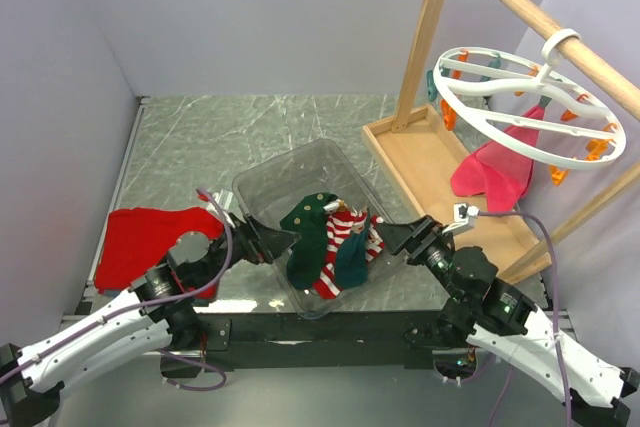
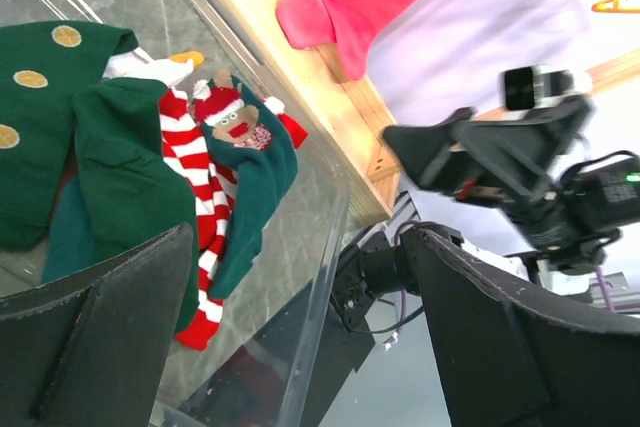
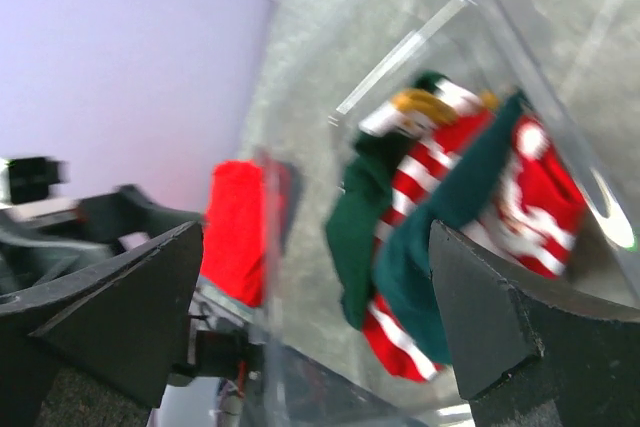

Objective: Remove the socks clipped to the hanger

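At opposite sides of the clear bin (image 1: 275,182), the left gripper (image 1: 272,240) and right gripper (image 1: 398,237) are held spread and empty. Most detached socks (image 1: 330,242) are collected inside, and one pink sock (image 1: 495,169) is left hanging from the hanger (image 1: 478,52).

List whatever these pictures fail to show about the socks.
- Top view: the pink sock's peg is hidden behind the hanger rim.
- Top view: the sock pile overlaps itself in the bin, so the count is unclear.
- Right wrist view: blur smears the sock patterns.
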`<state>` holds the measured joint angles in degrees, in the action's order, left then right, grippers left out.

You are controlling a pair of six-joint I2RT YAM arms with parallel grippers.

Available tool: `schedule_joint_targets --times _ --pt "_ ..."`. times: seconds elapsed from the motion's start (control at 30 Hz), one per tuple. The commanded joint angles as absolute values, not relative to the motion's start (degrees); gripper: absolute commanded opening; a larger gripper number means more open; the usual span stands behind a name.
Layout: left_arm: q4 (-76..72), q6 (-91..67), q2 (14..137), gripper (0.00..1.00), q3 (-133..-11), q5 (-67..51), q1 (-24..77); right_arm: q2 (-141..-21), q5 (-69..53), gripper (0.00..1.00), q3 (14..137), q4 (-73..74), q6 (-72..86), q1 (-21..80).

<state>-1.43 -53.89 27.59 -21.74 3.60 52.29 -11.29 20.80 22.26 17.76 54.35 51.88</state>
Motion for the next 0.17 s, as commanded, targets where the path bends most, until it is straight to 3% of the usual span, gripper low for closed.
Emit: schedule_joint_targets --times 0.0,0.13 --pt "-2.9 -54.75 27.33 0.97 -20.83 2.37 52.47 -9.93 23.73 1.0 19.78 21.97 59.58 52.12" --pt "-3.78 -55.11 27.95 0.97 -20.57 1.58 52.47 -9.58 22.42 1.0 17.32 19.69 59.77 52.12"
